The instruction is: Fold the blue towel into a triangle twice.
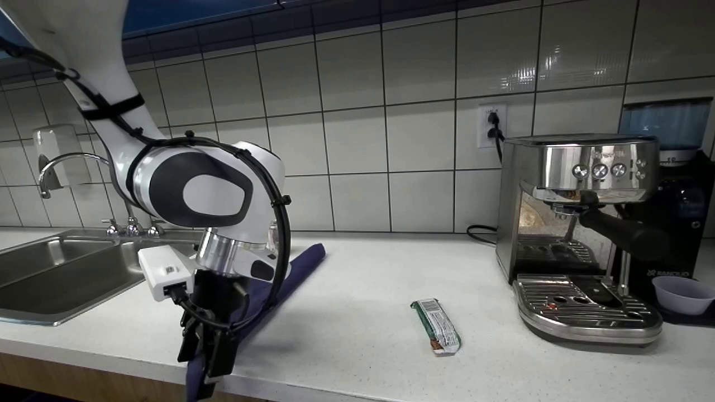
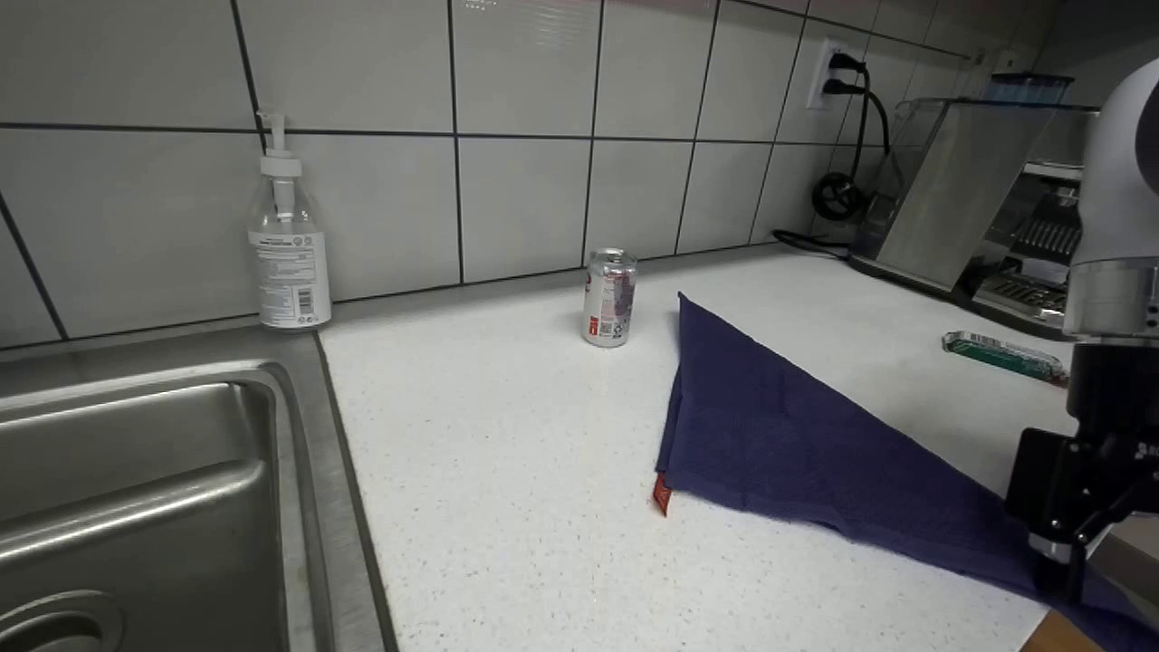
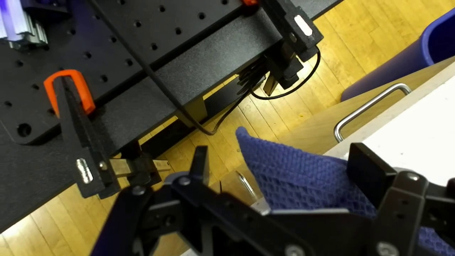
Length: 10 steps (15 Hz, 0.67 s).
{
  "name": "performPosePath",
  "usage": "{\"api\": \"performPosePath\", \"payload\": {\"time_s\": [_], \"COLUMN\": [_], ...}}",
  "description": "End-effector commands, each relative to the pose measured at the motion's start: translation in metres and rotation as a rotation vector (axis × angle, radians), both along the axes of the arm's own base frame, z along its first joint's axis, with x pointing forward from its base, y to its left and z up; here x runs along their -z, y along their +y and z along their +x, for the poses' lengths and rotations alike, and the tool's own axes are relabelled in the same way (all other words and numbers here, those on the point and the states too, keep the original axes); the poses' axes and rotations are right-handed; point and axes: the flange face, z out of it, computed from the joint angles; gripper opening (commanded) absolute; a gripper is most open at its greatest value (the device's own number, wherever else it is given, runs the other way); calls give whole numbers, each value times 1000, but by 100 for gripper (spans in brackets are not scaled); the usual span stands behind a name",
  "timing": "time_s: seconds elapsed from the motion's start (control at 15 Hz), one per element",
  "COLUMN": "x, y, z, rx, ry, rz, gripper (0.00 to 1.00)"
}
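Jaws apart, the black gripper flanked the triangular navy cloth towel's tip beyond the white countertop; pinching centrally seemed wise.

Black appliance, lower front: pale symbol and lettering opening "RAN", remainder blurred. Espresso machine, upper front: faint lettering, illegible. Pump bottle: white label, barcode, print too small to read. Green-and-silver packet: barcode, fine print, illegible. Silver can: printed side with red mark, wording illegible.
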Motion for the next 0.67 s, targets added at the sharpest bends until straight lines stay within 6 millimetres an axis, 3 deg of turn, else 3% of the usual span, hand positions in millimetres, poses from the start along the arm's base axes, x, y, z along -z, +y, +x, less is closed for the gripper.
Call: {"api": "performPosePath", "payload": {"time_s": [0.0,0.6], "x": [5,12], "y": [-3,-1], "z": [-1,-4], "rx": [11,52], "ry": [2,-6], "rz": [6,64], "gripper": [100,100]}}
